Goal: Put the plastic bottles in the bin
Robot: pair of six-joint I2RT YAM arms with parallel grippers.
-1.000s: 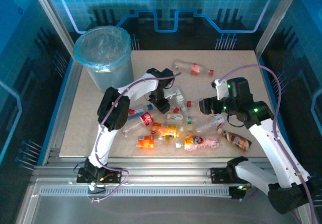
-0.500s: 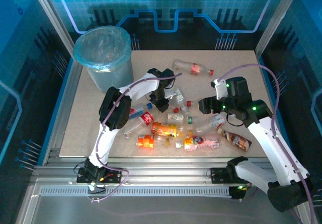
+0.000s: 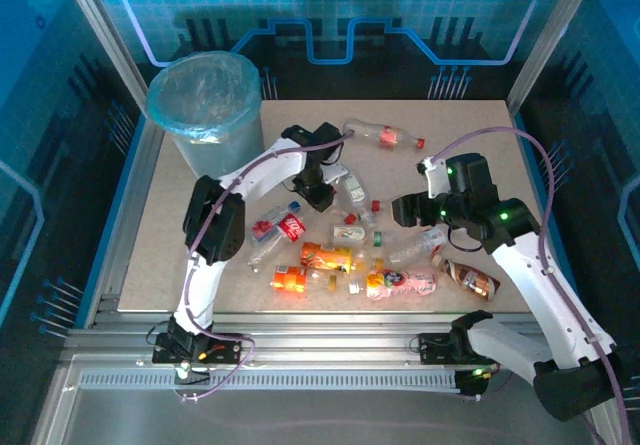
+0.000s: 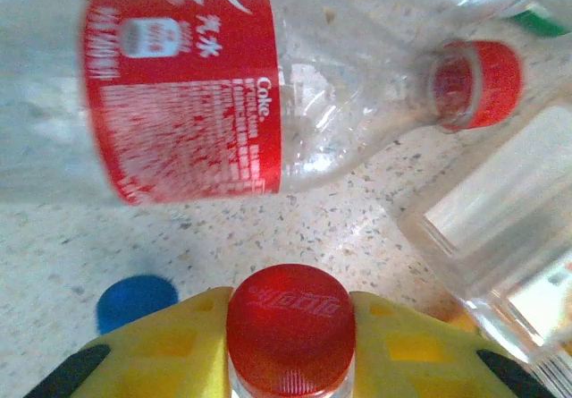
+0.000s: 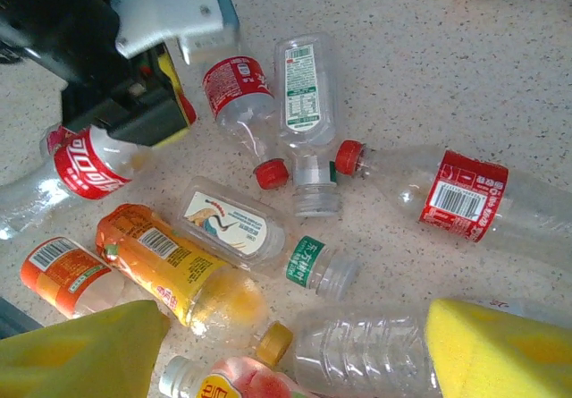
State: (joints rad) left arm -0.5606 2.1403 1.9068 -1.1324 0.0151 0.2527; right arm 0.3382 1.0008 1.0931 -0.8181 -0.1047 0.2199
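About a dozen plastic bottles (image 3: 325, 257) lie on their sides in a loose heap in the middle of the table (image 3: 160, 255). The bin (image 3: 205, 105) stands at the far left corner, well apart from the heap.

One red-capped bottle (image 4: 290, 317) sits between the yellow fingers (image 4: 161, 344) of the left gripper (image 3: 319, 195), which is closed on it from both sides at the far left edge of the heap. Just beside it lies a Coke bottle (image 4: 179, 94) with a red label, and a blue-capped bottle is on the table near it.

The right gripper (image 3: 405, 210) hovers over the right part of the heap. Its jaws are wide open and hold nothing. Under it, the right wrist view shows an orange bottle (image 5: 170, 268) among clear ones.

A brown bottle (image 3: 468, 277) lies at the right end of the heap, and a lone bottle (image 3: 385, 135) lies nearer the far edge.
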